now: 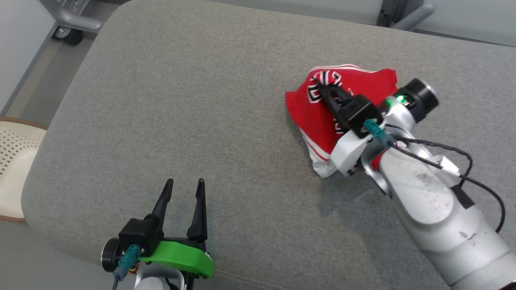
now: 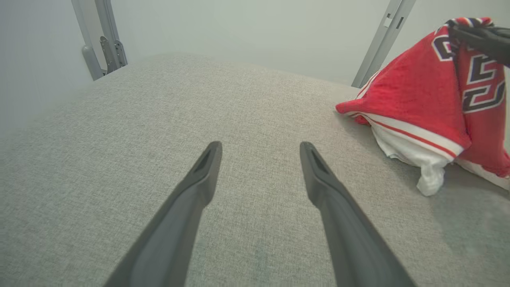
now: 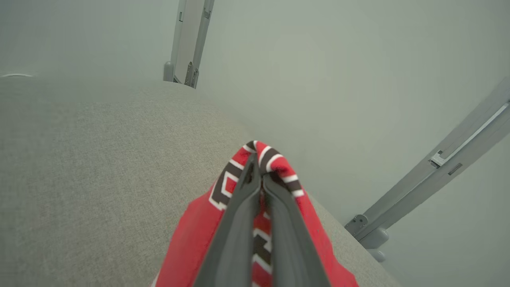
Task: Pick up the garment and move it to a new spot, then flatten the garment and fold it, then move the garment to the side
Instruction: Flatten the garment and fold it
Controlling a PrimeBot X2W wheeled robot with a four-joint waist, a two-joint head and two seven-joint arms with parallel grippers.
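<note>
- The red jersey garment [image 1: 318, 117], with white trim and black-and-white lettering, sits bunched on the far right of the padded grey surface [image 1: 201, 100]. It is well apart from the left gripper [image 1: 184, 185].
- The right gripper [image 1: 322, 86] has its fingers pinched together on a fold at the lettering. In the right wrist view the cloth [image 3: 191, 231] wraps over the tips [image 3: 257, 167] and stands up in a peak.
- The left gripper's fingers are spread wide with nothing between them, low over bare upholstery [image 2: 259, 149].
- The garment looks light, thin and limp, so it will likely sag and drag when carried by one point. For flattening, the striped hem [image 2: 414, 133] or a corner seems a better hold than the middle of a fold.
- How many layers are pinched cannot be told.
- The right forearm covers the garment's near side.
- The lettering is too crumpled to read, and a white piece [image 2: 428, 179] hanging out could be lining or a sleeve.
</note>
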